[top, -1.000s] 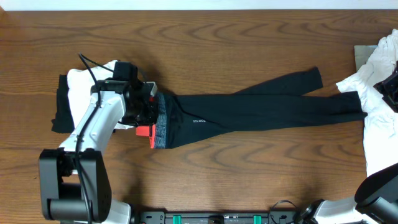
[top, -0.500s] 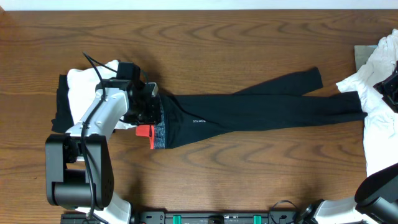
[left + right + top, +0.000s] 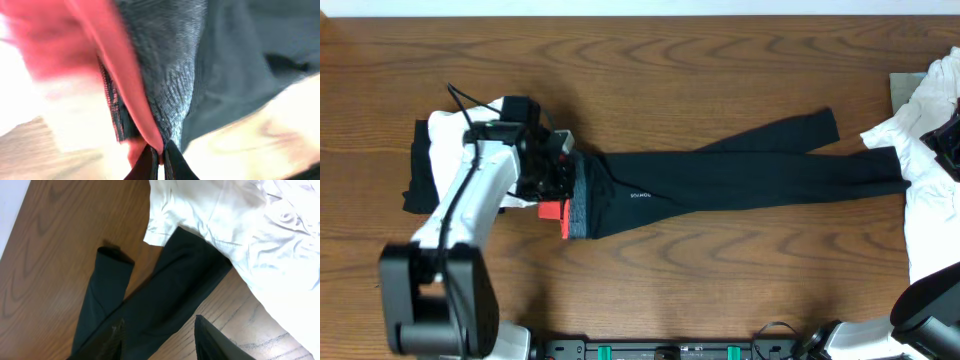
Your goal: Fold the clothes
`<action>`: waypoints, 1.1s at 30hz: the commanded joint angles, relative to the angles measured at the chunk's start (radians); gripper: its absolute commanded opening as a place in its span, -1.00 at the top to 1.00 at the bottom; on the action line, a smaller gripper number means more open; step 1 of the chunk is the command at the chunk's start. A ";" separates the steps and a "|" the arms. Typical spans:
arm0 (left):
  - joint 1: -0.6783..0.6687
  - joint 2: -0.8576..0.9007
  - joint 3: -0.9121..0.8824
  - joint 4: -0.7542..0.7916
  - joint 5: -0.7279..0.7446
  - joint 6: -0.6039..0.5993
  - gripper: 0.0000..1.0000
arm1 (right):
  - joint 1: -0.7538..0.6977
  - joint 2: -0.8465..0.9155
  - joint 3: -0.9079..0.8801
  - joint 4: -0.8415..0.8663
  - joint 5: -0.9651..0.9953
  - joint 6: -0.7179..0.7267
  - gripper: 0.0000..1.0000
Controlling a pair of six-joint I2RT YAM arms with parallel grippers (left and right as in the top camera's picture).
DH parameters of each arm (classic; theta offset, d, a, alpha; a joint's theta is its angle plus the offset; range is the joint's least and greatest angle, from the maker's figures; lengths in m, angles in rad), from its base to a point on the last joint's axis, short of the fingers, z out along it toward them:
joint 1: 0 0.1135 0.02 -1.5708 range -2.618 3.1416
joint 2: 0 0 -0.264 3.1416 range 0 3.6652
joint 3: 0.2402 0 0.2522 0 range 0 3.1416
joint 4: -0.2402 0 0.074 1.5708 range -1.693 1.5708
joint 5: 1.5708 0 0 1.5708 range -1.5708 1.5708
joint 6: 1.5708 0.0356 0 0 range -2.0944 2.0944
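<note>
Long black trousers [image 3: 740,170] lie flat across the table, with the grey-and-red waistband [image 3: 578,205] at the left and both leg ends at the right. My left gripper [image 3: 558,180] sits at the waistband. In the left wrist view the left gripper [image 3: 161,150] is shut, pinching the waistband's [image 3: 170,80] red and grey edge. My right gripper [image 3: 160,330] hovers open above a trouser leg [image 3: 170,285], nothing between its fingers [image 3: 212,340]. At the right edge of the overhead view the right gripper [image 3: 948,148] is over white garments [image 3: 925,150].
At the left, a folded white garment [image 3: 450,135] lies on another black one [image 3: 418,175], partly under my left arm. A grey object [image 3: 902,88] peeks in at the back right. The arm bases [image 3: 430,310] stand along the front edge.
My left gripper has closed onto the waistband edge, and the left arm's base link has swung slightly. The trousers and the right arm have not moved.
</note>
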 commanded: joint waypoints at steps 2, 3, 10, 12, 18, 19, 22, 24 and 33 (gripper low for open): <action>0.003 -0.116 0.095 -0.072 -0.085 0.007 0.89 | 0.007 -0.009 0.015 -0.002 0.018 -0.008 0.06; 0.003 -0.140 0.104 -0.089 -0.102 0.006 0.88 | 0.007 -0.009 0.015 -0.003 0.027 -0.008 0.05; 0.003 -0.271 0.111 -0.153 -0.246 -0.061 0.88 | 0.010 0.002 -0.021 -0.005 0.038 -0.012 0.02; 0.003 -0.297 0.111 -0.167 -0.327 -0.106 0.88 | 0.010 0.007 -0.054 0.008 0.038 -0.016 0.01; 0.003 -0.345 0.111 -0.178 -0.435 -0.230 0.88 | 0.010 0.024 -0.164 0.119 -0.005 -0.058 0.13; 0.003 -0.348 0.111 -0.178 -0.436 -0.230 0.88 | 0.010 0.024 -0.180 0.138 -0.024 -0.076 0.15; 0.003 -0.348 0.111 -0.178 -0.436 -0.230 0.88 | 0.013 0.025 -0.227 0.177 -0.042 -0.083 0.18; 0.003 -0.348 0.111 -0.177 -0.436 -0.230 0.88 | 0.017 0.025 -0.258 0.201 -0.042 -0.083 0.17; 0.003 -0.348 0.111 -0.174 -0.436 -0.230 0.88 | 0.058 0.028 -0.468 0.430 -0.026 -0.082 0.17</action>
